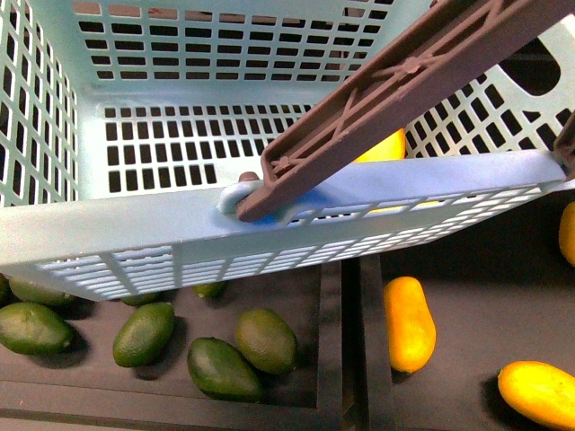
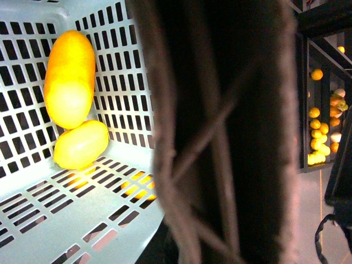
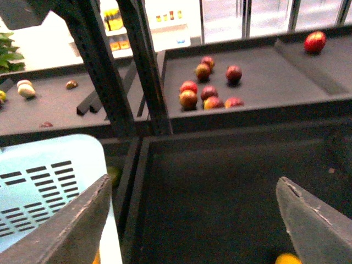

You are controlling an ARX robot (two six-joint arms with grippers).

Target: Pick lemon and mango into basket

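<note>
Mango and lemon lie touching in the basket beside the spread, empty right gripper, so only withdrawal seems left. The left gripper's state cannot be told, as the basket handle blocks its view.

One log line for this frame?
mango in basket | lemon in basket | right gripper open, empty | left gripper not visible

The front view looks steeply down from close above the pale teal slotted plastic basket, whose ribbed brown handle crosses it, with dark fruit trays below. The left wrist view sits so near that same handle that it blurs, facing the basket's inner corner. The right wrist view looks outward between the spread grey fingers of the right hand over dark shelves, sharing only a basket corner.
</note>
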